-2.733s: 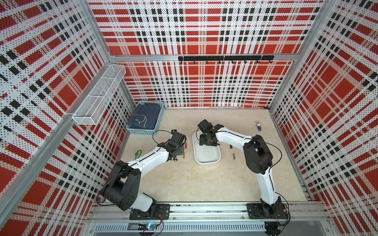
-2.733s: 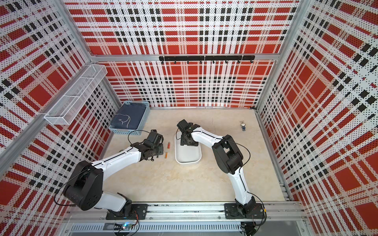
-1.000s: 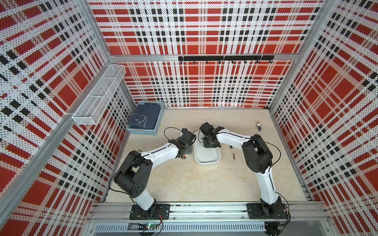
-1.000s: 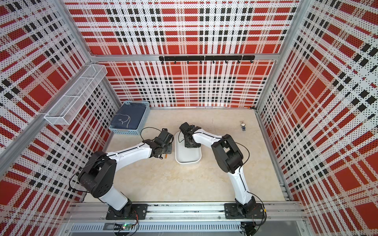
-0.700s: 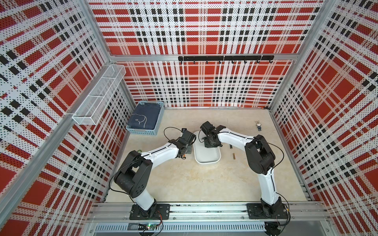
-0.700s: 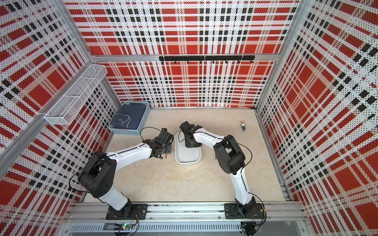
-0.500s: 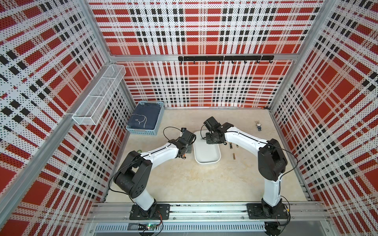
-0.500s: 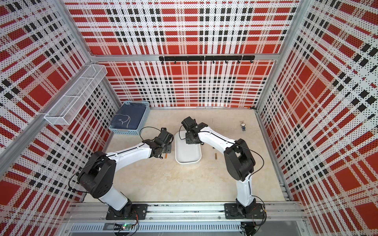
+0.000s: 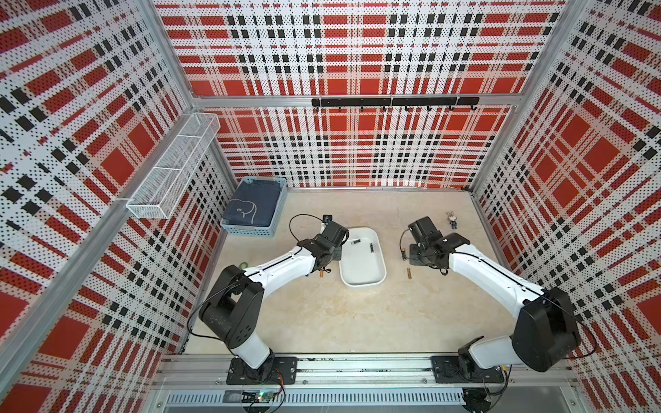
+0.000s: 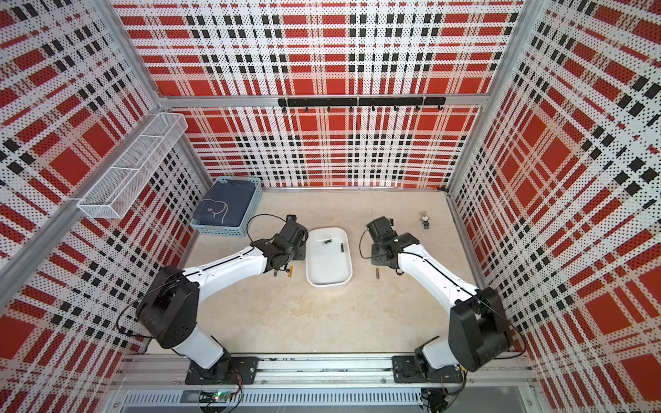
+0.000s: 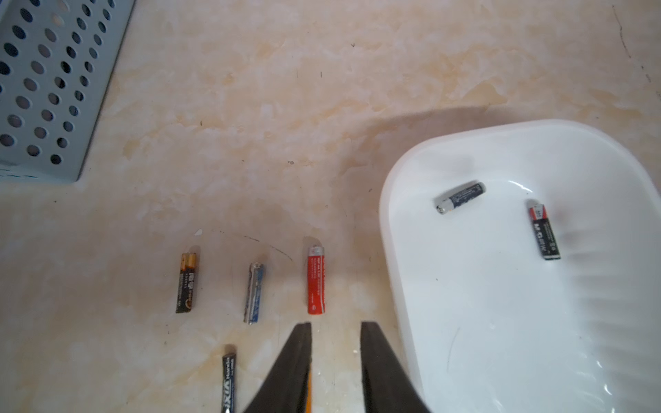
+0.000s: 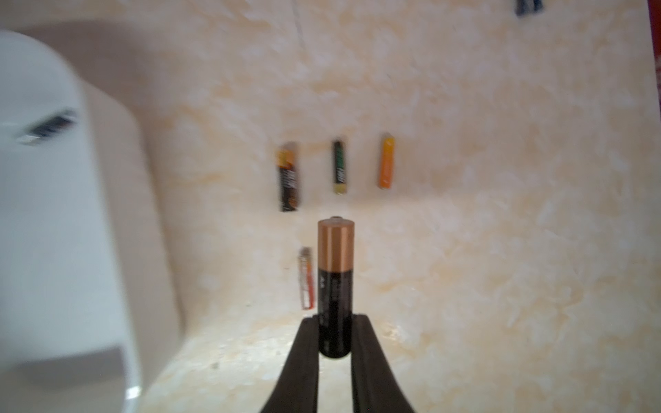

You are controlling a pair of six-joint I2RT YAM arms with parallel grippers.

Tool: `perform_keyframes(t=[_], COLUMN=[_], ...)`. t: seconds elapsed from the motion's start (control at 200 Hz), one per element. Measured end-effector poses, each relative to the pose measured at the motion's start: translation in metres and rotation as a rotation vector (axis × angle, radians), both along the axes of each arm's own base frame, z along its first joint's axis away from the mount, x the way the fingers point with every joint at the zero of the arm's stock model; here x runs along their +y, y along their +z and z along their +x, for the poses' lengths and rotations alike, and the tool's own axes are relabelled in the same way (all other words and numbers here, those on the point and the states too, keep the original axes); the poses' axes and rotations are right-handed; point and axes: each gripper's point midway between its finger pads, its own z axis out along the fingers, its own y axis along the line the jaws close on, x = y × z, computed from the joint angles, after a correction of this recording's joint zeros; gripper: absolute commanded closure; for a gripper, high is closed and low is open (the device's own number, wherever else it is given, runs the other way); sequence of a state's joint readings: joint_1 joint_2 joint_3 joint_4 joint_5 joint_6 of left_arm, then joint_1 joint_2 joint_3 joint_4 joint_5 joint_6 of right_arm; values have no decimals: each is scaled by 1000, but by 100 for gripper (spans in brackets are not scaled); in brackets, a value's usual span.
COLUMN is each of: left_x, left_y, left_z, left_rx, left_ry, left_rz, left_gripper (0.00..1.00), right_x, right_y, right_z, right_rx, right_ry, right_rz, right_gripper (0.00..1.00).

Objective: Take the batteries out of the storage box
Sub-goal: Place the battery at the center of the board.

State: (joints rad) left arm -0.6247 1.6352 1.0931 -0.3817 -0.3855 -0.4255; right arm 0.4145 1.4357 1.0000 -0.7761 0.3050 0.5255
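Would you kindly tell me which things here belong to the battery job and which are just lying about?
Job: shallow white plastic storage box; two dark batteries inside; copper-topped black battery in right gripper; batteries laid outside.
Stray: light-blue slotted basket; white wire-mesh shelf; rabbit figurine; green keychain.

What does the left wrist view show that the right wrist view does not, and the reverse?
Only left wrist: the blue basket, a red battery on the table, and the left gripper, open and empty. Only right wrist: the right gripper shut on a copper-topped battery, and an orange battery on the table. Both: the white storage box and the beige table.
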Motion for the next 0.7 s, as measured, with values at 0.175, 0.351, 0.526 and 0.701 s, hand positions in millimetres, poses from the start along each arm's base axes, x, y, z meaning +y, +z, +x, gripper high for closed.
perform_keyframes(t=[0.175, 0.351, 0.526, 0.701], left_x=[-13, -22, -33, -47], left_y=[19, 26, 48, 63], left_z=[8, 8, 10, 13], left_rx=[-26, -23, -22, -33], left_ry=[-26, -47, -64, -86], left_rz=[-44, -67, -116, -159], left_gripper=[70, 69, 68, 68], right_x=[-14, -3, 4, 5], right_y=[-47, -74, -83, -82], right_z=[-15, 0, 12, 18], right_rx=[116, 130, 105, 79], right_ry=[10, 46, 56, 46], right_rz=[-57, -46, -25, -18], right_gripper=[95, 95, 90, 74])
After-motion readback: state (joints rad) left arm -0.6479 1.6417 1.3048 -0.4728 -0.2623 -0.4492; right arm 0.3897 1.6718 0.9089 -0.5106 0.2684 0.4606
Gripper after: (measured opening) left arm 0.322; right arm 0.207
